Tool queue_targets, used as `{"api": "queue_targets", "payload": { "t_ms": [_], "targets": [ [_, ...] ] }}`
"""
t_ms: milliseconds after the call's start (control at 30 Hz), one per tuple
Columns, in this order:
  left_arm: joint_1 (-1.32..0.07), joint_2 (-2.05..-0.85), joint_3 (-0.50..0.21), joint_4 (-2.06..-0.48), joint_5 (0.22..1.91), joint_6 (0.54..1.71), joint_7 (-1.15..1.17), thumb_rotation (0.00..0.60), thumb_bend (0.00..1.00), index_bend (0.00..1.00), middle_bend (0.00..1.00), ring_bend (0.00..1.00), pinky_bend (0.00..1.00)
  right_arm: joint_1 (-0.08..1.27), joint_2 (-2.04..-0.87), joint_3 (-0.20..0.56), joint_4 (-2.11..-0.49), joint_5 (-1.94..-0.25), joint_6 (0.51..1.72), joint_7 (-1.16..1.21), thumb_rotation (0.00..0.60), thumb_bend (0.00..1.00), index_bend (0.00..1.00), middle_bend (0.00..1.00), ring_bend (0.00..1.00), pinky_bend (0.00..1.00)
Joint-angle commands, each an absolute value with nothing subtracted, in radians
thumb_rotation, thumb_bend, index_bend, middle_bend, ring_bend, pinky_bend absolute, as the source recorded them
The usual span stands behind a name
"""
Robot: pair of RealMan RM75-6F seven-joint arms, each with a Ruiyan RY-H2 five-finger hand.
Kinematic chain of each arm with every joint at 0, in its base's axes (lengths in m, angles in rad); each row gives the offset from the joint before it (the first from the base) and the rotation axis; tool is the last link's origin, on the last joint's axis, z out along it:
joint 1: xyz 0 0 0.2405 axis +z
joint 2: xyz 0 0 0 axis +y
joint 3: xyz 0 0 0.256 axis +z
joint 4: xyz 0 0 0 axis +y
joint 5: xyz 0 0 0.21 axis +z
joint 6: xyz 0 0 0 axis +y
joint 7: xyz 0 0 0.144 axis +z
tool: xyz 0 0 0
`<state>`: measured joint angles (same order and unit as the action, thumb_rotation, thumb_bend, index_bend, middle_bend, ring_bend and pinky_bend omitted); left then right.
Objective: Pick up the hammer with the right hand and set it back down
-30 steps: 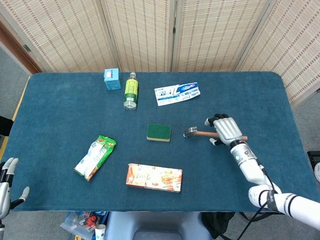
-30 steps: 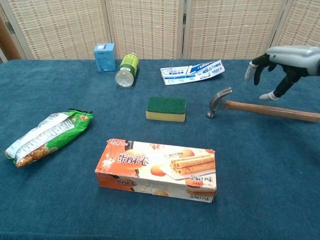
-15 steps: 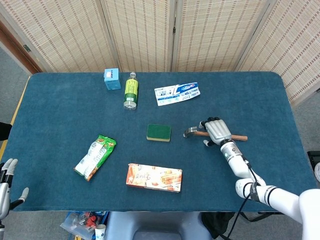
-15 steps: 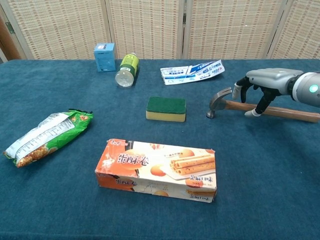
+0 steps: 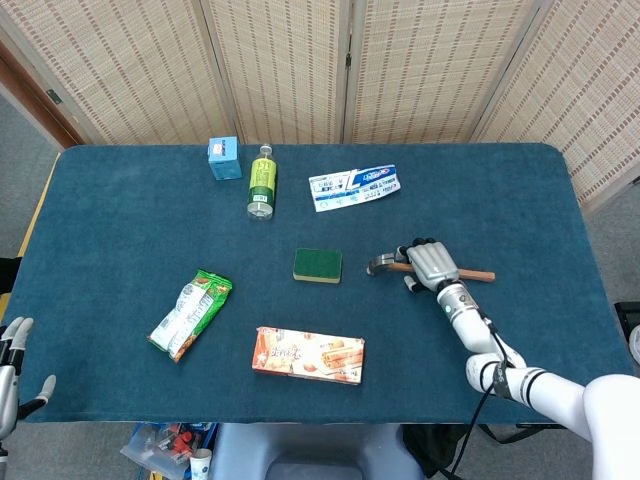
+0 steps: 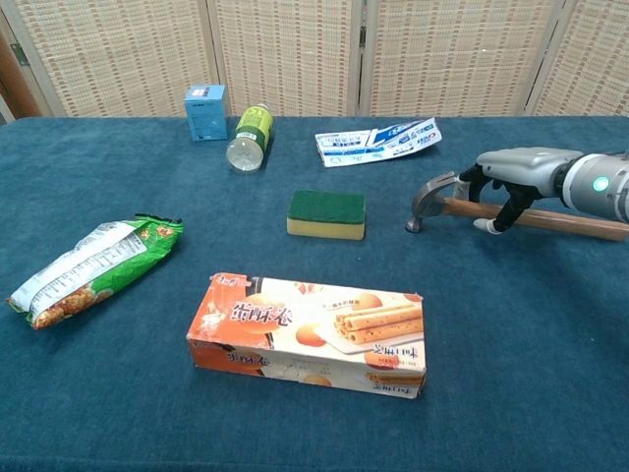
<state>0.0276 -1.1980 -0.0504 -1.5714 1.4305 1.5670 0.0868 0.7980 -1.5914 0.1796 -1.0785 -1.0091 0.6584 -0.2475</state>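
Note:
The hammer [image 5: 478, 275] lies flat on the blue cloth right of centre; its metal head [image 6: 429, 197] points left and its wooden handle [image 6: 575, 224] runs right. My right hand [image 5: 428, 266] sits low over the handle just behind the head. In the chest view the right hand [image 6: 511, 172] arches over the handle, fingers on the far side and thumb tip on the cloth at the near side, without clamping it. My left hand [image 5: 12, 372] hangs off the table's near left corner, fingers spread and empty.
A green sponge [image 6: 326, 212] lies left of the hammer head. A biscuit box [image 6: 310, 332] sits near the front, a green snack bag [image 6: 93, 265] at the left. A bottle [image 5: 262, 182], a blue carton [image 5: 224, 157] and a toothpaste pack [image 5: 352, 187] lie at the back.
My right hand has come down and to the left, from above the handle's middle to low over it by the head, fingers curling around it. The hammer has not moved.

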Motion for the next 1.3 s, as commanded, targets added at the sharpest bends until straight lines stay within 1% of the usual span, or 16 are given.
{"api": "queue_targets", "payload": {
  "t_ms": [33, 500, 867, 1300],
  "targets": [
    [0.028, -1.198, -0.051, -1.572, 1.431, 1.567, 0.086, 0.600, 0.30, 0.03, 0.04, 0.05, 0.00, 0.801, -1.591, 0.179, -1.078, -1.001, 0.652, -0.248, 0.600, 0.39, 0.33, 0.40, 0.16, 0.17],
    [0.030, -1.201, -0.051, -1.565, 1.427, 1.565, 0.082, 0.600, 0.29, 0.03, 0.04, 0.05, 0.00, 0.813, -1.595, 0.170, -1.073, -0.968, 0.638, -0.254, 0.600, 0.50, 0.37, 0.45, 0.16, 0.17],
    [0.031, -1.203, -0.052, -1.558, 1.425, 1.564, 0.076, 0.600, 0.29, 0.03, 0.04, 0.05, 0.00, 0.816, -1.602, 0.162, -1.063, -0.963, 0.635, -0.249, 0.600, 0.52, 0.39, 0.47, 0.16, 0.17],
    [0.028, -1.206, -0.054, -1.553, 1.421, 1.555, 0.076, 0.600, 0.30, 0.03, 0.04, 0.05, 0.00, 0.818, -1.609, 0.157, -1.048, -0.959, 0.632, -0.241, 0.600, 0.58, 0.44, 0.51, 0.20, 0.17]
  ]
}}
